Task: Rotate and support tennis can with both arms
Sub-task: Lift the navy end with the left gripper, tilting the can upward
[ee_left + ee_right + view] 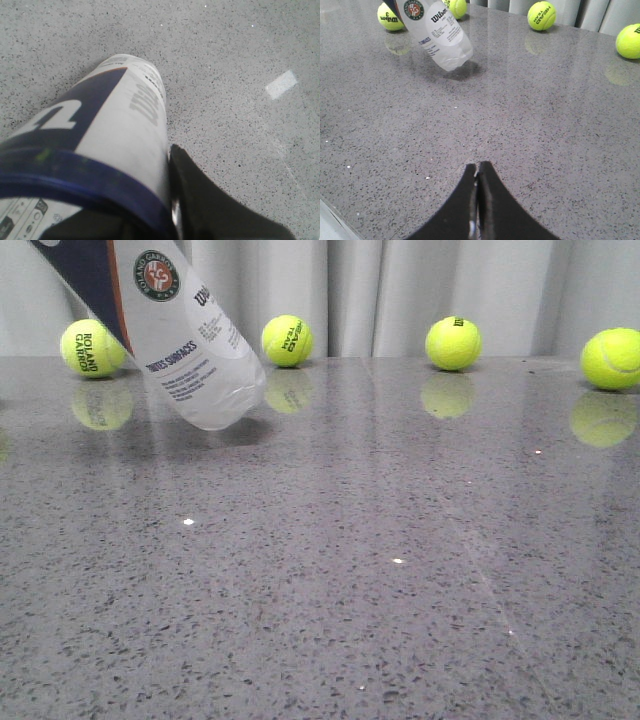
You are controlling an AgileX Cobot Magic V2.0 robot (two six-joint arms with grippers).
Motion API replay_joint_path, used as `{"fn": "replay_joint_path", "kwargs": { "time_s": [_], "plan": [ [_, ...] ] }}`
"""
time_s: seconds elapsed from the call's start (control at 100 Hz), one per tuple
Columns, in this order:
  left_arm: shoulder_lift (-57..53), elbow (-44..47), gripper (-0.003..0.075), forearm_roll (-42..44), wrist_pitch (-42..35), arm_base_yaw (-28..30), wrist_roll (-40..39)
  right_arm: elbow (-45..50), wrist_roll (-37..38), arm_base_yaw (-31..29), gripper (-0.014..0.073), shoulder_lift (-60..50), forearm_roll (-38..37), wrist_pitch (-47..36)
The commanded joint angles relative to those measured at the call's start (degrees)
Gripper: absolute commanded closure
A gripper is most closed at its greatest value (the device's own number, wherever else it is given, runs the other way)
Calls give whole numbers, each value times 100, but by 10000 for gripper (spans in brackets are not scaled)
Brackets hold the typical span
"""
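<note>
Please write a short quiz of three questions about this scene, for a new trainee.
1. True or false: the tennis can stands upright.
2. How many tennis balls show in the front view? A) two B) four C) six
3. Which claw holds nothing?

Key:
1. False; it is tilted, its clear end low near the table.
2. B.
3. The right claw, shut on nothing; the left claw's finger lies against the can.

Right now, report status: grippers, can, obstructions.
Left gripper shut on tennis can, can tilted, clear end low over the table. Right gripper shut, empty, well short of the can. Four tennis balls along the far edge, nearest behind the can.
</note>
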Motion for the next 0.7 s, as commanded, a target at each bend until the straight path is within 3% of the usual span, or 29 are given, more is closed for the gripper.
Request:
{"fn": "replay_joint_path", "kwargs": {
  "time_s": [0.0,0.38,0.48,0.6,0.69],
  "plan": [
    [-192,-145,740,-159,135,-93,-55,-134,7,-7,661,47,-72,-488],
    [-157,-123,725,-144,135,-93,-55,-134,7,-7,661,47,-72,-488],
    [-157,-123,634,-223,135,-93,-55,-134,7,-7,661,47,-72,-488],
    [-157,-150,470,-276,135,-93,-55,-134,7,-7,661,47,-72,-488],
    [-157,-196,404,-276,135,-93,-55,-134,7,-7,661,47,-72,-488]
  ]
}}
